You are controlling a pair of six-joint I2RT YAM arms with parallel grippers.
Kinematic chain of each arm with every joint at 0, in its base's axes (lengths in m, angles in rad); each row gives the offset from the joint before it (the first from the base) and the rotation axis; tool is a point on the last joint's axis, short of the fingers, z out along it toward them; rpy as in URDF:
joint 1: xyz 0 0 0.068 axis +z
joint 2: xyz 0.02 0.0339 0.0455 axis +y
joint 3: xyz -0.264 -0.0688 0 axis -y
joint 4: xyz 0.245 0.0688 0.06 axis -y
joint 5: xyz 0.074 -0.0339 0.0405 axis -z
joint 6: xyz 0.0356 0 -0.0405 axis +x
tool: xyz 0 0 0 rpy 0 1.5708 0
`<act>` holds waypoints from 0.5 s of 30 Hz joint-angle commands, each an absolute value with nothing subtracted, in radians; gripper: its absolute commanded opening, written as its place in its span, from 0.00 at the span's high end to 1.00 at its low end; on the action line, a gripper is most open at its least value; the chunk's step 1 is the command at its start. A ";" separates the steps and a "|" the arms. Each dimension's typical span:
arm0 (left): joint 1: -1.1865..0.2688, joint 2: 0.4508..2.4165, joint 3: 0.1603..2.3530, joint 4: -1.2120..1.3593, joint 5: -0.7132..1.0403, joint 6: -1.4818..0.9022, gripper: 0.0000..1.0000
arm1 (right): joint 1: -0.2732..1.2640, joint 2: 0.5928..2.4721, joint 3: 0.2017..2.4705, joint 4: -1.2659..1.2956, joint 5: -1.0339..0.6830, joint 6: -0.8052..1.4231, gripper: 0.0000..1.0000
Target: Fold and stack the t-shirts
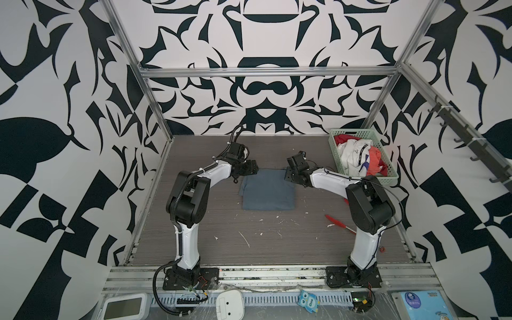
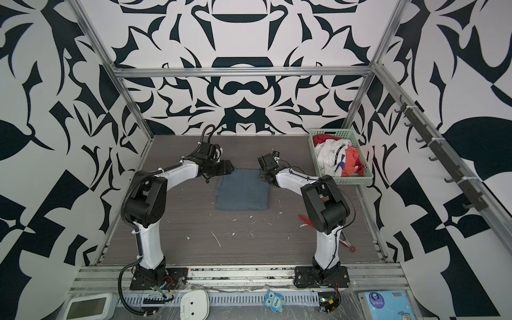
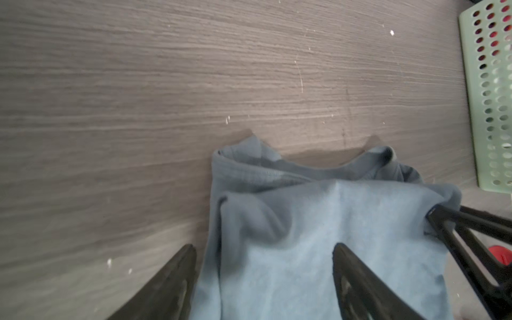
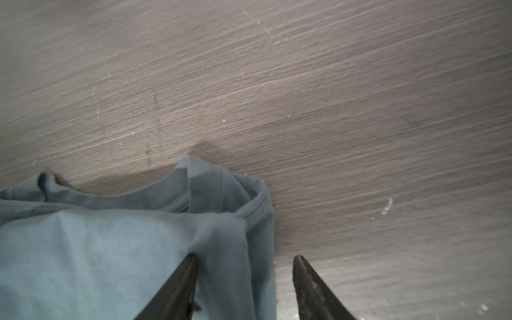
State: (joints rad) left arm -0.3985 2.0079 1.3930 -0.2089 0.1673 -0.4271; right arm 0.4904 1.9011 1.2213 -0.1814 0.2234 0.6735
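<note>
The grey wood tabletop [image 1: 291, 249] held a soft blue-grey t-shirt [image 1: 268, 191]; left hand [image 3: 263, 246], right hand [image 4: 246, 257] hung open, empty; its 12 o'clock corners seemed best pinched.

Blue-grey t-shirt [image 3: 304, 221] partly outside both wrist views

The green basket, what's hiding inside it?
Inside the basket lies a crumpled white t-shirt with a dark stripe, and red-orange cloth beside it. They cover the bottom, so anything underneath cannot be seen.

Robot lab cell, aluminium frame [image 1: 266, 72], black-and-white patterned walls [image 1: 55, 83]
</note>
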 commanded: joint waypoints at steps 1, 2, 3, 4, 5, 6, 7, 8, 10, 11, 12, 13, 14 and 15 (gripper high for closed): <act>-0.396 2.031 1.397 -0.227 0.185 -0.437 0.23 | 0.489 1.907 1.236 -0.164 0.170 0.674 0.43; -0.395 2.029 1.390 -0.215 0.197 -0.444 0.25 | 0.488 1.919 1.240 -0.157 0.156 0.673 0.44; -0.394 2.025 1.384 -0.208 0.202 -0.448 0.27 | 0.486 1.935 1.255 -0.158 0.147 0.675 0.46; -0.394 2.020 1.378 -0.205 0.204 -0.452 0.28 | 0.487 1.950 1.268 -0.160 0.142 0.674 0.47; -0.395 2.015 1.372 -0.202 0.200 -0.456 0.28 | 0.486 1.963 1.285 -0.161 0.137 0.671 0.48; -0.395 2.007 1.367 -0.200 0.188 -0.459 0.28 | 0.486 1.977 1.304 -0.163 0.135 0.668 0.48; -0.395 2.001 1.363 -0.201 0.173 -0.462 0.26 | 0.486 1.988 1.321 -0.169 0.136 0.665 0.48; -0.395 1.993 1.359 -0.207 0.152 -0.462 0.24 | 0.485 1.999 1.344 -0.182 0.136 0.658 0.49; -0.395 1.965 1.344 -0.212 0.134 -0.462 0.23 | 0.485 2.008 1.376 -0.206 0.147 0.651 0.49; -0.395 1.939 1.319 -0.197 0.135 -0.466 0.22 | 0.485 2.003 1.380 -0.215 0.153 0.646 0.49; -0.395 1.907 1.286 -0.177 0.131 -0.475 0.20 | 0.484 1.992 1.376 -0.220 0.159 0.644 0.49; -0.394 1.883 1.261 -0.166 0.125 -0.488 0.19 | 0.485 1.980 1.368 -0.224 0.164 0.644 0.48; -0.395 1.857 1.233 -0.163 0.116 -0.503 0.19 | 0.485 1.961 1.355 -0.229 0.170 0.644 0.47; -0.395 1.833 1.206 -0.164 0.114 -0.516 0.18 | 0.485 1.942 1.340 -0.239 0.173 0.647 0.45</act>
